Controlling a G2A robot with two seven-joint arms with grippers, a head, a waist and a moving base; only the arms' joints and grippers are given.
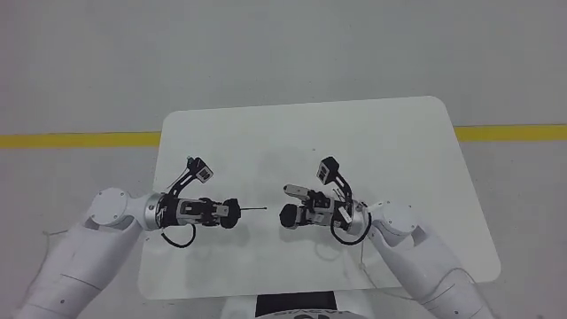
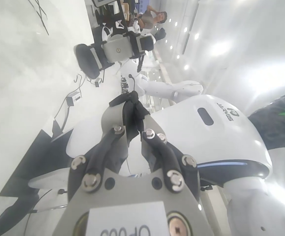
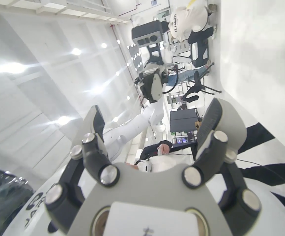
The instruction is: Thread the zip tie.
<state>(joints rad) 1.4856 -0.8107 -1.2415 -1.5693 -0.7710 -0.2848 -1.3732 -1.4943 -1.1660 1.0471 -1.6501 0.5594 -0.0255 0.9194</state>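
Note:
A thin black zip tie sticks out sideways from my left gripper, which is shut on it above the near middle of the white table. In the left wrist view the tie's free end pokes past the black-wrapped fingertips of that gripper. My right gripper faces it from a short gap away, level with the tie's tip, and holds nothing. In the right wrist view it stands wide open, with the left gripper farther off in line between its fingers.
Several loose black zip ties lie on the table beyond the right gripper. The table's far half is bare white surface. Yellow floor lines run behind the table.

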